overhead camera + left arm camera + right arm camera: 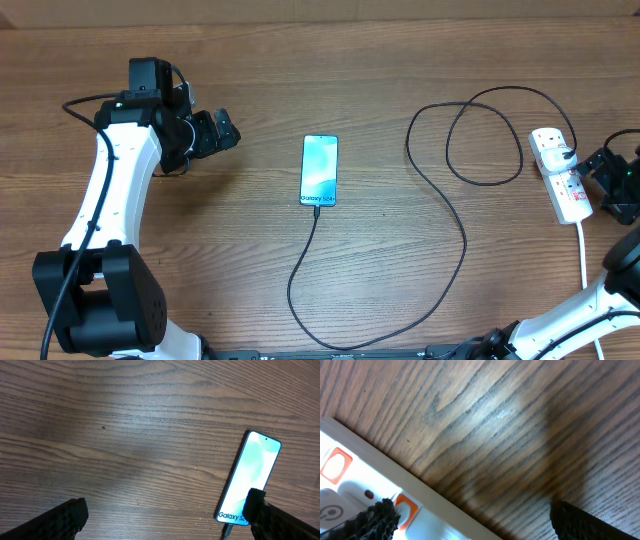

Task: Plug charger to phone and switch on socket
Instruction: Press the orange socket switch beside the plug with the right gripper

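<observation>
Item 1, phone [320, 170]: one unit, lying flat at mid-table, screen up and lit light blue, with dark text at its near short end.

Item 2, charger [464, 245]: one black cable. Its plug tip [227, 531] meets the phone's near short end and appears seated in the port. From there the cable runs toward the near table edge, swings right, rises and forms one loop before reaching the socket.

Item 3, socket [563, 180]: one white strip at the far right of the table [400, 60], with one white plug [567, 155] in it and one white cord [584, 255] trailing toward the near edge. The right wrist view shows two red switches [335, 465]. Their position, on or off, cannot be read.

Item 4, right gripper [472, 507]: jaws spread wide, holding nothing. One finger [372, 522] sits over the strip just beside a switch, while the other is over bare wood. Whether there is contact with the strip cannot be told.

Item 5, left gripper [165, 502]: jaws spread wide, holding nothing, above bare wood to the left of the phone and apart from it.

Count: two arms, two grippers.
</observation>
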Controlling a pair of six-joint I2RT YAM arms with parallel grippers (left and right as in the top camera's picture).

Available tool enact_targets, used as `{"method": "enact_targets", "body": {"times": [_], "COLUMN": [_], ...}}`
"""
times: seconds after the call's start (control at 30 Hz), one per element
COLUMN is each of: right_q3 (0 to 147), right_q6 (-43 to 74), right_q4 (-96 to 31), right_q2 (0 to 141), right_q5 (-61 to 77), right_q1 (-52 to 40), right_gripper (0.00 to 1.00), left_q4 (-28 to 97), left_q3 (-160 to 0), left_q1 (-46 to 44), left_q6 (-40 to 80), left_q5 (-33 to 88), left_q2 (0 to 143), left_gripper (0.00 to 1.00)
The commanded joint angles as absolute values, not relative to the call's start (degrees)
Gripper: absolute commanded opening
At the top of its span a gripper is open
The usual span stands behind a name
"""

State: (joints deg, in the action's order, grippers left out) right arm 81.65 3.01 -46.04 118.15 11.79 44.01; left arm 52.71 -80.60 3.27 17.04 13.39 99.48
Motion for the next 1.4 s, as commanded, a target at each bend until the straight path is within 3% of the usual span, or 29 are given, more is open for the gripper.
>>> {"method": "enact_targets", "body": {"times": [0.0,0.67,1.0,1.37], "right_q3": [79.8,79.9,94.0,93.8], "right_q6": [1.3,1.6,3.5,2.8], "right_q4": [-48.5,-50.2,-63.9,-66.9], "right_q2": [119.1,119.0,115.6,108.2], "right_q5": [10.6,8.8,9.2,12.5], "right_q1": [43.3,43.2,44.1,37.8], "right_gripper": [1.0,1.0,1.0,1.0], "left_q4": [52.6,52.6,52.6,52.6], "left_q3": [-81.1,-81.1,-81.1,-81.1], "left_q1": [3.3,3.3,3.3,3.3], "left_q6": [17.2,17.2,17.2,17.2], "left_q5": [12.9,12.9,12.9,12.9], "left_q2": [98.4,98.3,98.4,98.3], "left_gripper": [1.0,1.0,1.0,1.0]}}
